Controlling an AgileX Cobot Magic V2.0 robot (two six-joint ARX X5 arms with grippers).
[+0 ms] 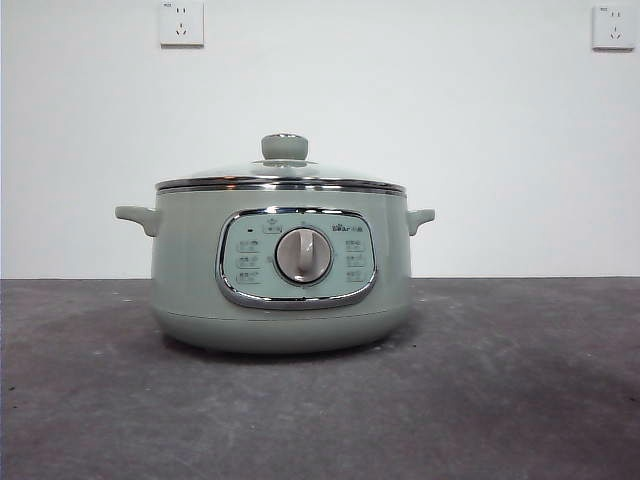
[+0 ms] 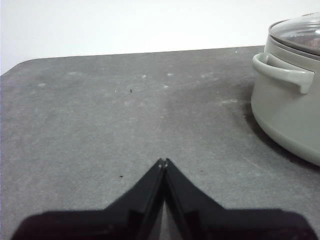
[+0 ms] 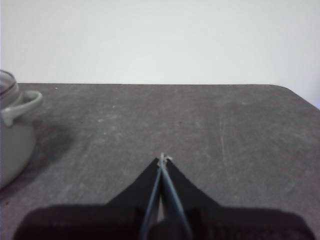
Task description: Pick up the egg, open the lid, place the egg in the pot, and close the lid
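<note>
One pot [image 1: 283, 275] with one lid [image 1: 281, 176] on it, centre of the front view, on a dark grey table [image 1: 520, 390]

The lid sits flat on the rim, its one knob [image 1: 285, 147] on top; two side handles stick out, and one dial [image 1: 303, 256] sits in the chrome-framed panel. Two wall sockets [image 1: 181, 22] show, one in each top corner. No egg is in sight. The left gripper [image 2: 163, 162] and the right gripper [image 3: 162, 158] each hang over bare table beside the pot, jaws pressed together, holding nothing
</note>
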